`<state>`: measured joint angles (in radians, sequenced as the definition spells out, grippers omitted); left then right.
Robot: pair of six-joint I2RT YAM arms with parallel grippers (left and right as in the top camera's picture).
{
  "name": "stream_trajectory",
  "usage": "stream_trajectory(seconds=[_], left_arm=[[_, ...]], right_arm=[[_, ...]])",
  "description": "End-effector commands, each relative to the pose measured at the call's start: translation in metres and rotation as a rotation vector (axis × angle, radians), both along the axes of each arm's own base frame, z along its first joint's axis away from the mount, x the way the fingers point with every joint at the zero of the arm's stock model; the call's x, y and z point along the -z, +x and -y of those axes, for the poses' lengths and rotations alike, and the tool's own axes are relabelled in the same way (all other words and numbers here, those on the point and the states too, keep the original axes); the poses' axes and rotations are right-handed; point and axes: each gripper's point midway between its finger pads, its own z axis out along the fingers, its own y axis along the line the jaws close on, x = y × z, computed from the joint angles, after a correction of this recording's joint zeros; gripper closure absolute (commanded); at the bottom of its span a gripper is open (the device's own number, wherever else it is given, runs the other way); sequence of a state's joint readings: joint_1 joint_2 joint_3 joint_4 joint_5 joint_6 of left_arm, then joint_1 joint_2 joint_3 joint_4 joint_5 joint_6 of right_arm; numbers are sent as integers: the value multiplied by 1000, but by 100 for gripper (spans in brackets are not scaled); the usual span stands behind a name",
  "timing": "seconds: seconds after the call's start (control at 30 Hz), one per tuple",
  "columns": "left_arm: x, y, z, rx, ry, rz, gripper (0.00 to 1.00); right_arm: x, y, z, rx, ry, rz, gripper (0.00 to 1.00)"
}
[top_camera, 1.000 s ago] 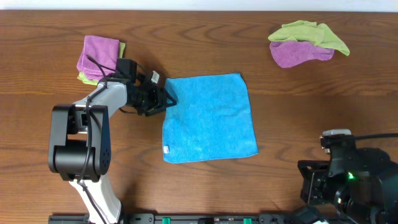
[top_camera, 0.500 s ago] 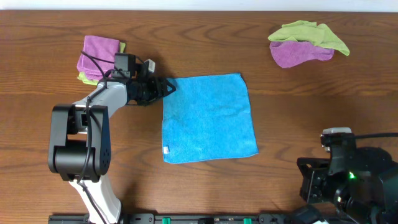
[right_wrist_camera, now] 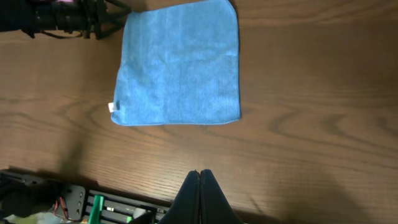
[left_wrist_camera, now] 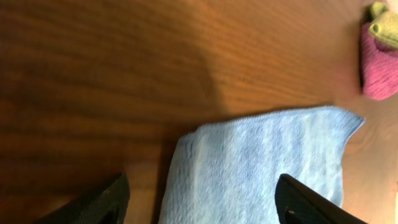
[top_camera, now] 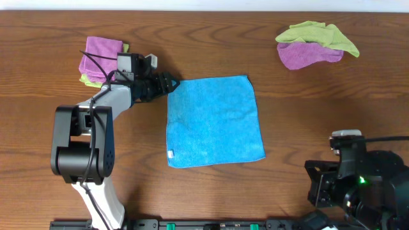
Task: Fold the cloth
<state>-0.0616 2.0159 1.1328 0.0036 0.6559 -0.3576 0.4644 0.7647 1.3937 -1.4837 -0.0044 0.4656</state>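
Observation:
The sky-blue cloth [top_camera: 214,121] lies flat and spread out in the middle of the table, with its white tag [top_camera: 170,153] at the near left corner. My left gripper [top_camera: 169,82] is open at the cloth's far left corner. In the left wrist view its two fingers [left_wrist_camera: 200,190] straddle that corner of the cloth [left_wrist_camera: 267,162] low over the table. My right gripper [right_wrist_camera: 200,179] is shut and empty near the table's front edge, well away from the cloth [right_wrist_camera: 177,62]. The right arm [top_camera: 354,185] sits at the near right.
A purple cloth on a lime-green one [top_camera: 102,57] lies at the far left, just behind my left arm. Another purple and lime-green pile [top_camera: 316,45] lies at the far right and also shows in the left wrist view [left_wrist_camera: 379,62].
My left gripper has moved from the cloth's left edge back towards its far left corner. The cloth's left edge now lies straighter. The right arm has not moved.

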Motion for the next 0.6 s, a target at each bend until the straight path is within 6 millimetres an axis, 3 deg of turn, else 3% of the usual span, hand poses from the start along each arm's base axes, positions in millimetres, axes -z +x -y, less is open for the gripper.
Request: stream_trajectory(seconds=[0.0,0.23,0.43,0.57], left_arm=[[23,-6,-1,-15,-12,-50,23],[32,4,10,-9,-93,-43,21],[47,-2,19,25,-151,-93,21],[43,-11,28,98,-197,-86,21]], right_arm=[[0,1,-2,-16,-5,5,98],[-1,2,-2,-16,-1,13,98],[-2,3,-4,-18,5,18,99],[-2,2,-6,-26,13,14,99]])
